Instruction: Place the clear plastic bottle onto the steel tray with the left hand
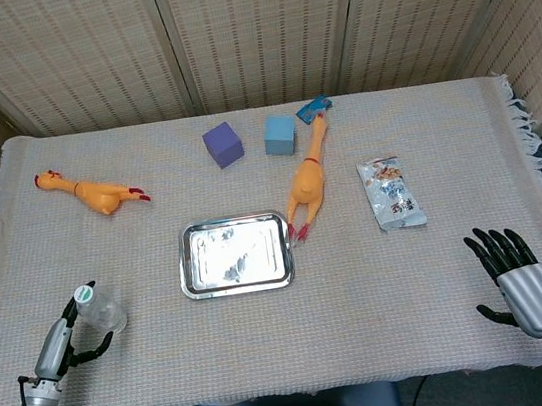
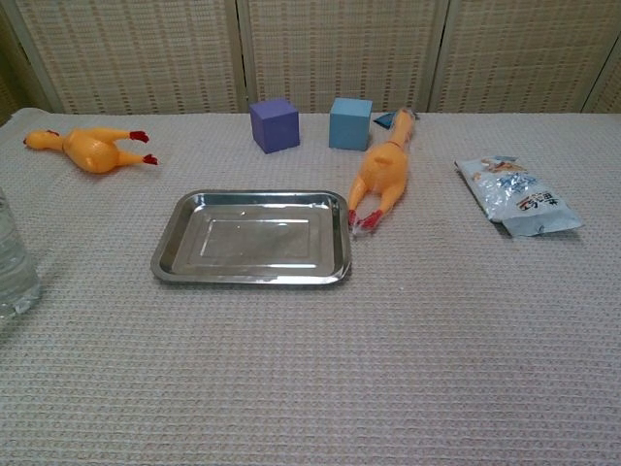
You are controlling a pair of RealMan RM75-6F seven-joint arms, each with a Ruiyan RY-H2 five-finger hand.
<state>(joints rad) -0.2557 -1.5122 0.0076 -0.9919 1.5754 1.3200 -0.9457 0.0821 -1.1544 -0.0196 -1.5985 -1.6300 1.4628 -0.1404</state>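
Observation:
The clear plastic bottle (image 1: 102, 309) with a green cap stands near the table's front left edge. In the chest view only part of the bottle (image 2: 15, 267) shows, at the left border. My left hand (image 1: 63, 338) grips it from the left, fingers up along its side to the cap, thumb curled under it. The steel tray (image 1: 235, 255) lies empty at the table's middle, to the right of the bottle, and the tray (image 2: 250, 238) shows again in the chest view. My right hand (image 1: 519, 279) hangs at the front right with fingers spread, holding nothing.
Two rubber chickens lie on the cloth: one (image 1: 93, 193) at the back left, one (image 1: 307, 183) right beside the tray's far right corner. A purple cube (image 1: 223, 144) and a blue cube (image 1: 280, 134) sit behind the tray. A snack packet (image 1: 391, 193) lies to the right.

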